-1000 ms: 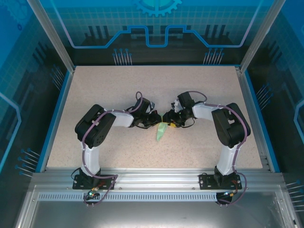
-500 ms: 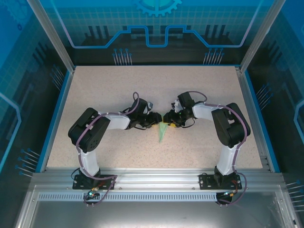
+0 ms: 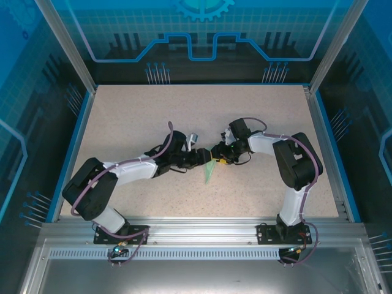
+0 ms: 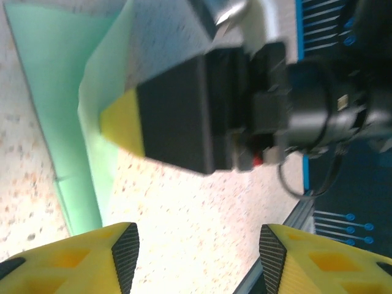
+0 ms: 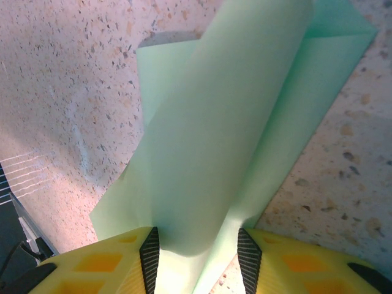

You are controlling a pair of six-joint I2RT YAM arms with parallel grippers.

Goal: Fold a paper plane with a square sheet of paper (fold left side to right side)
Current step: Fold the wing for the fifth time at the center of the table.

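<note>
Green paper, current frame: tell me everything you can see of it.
The paper is thin, plain and pale mint-green. It is folded into a narrow wedge whose tip points toward the arm bases. It lies near the middle of the speckled table. Its lower layers rest flat, while one flap bows upward between the fingers of the right gripper, apparently held there. The left gripper hangs open beside it, with nothing between its fingers. No marks or tears show.
</note>
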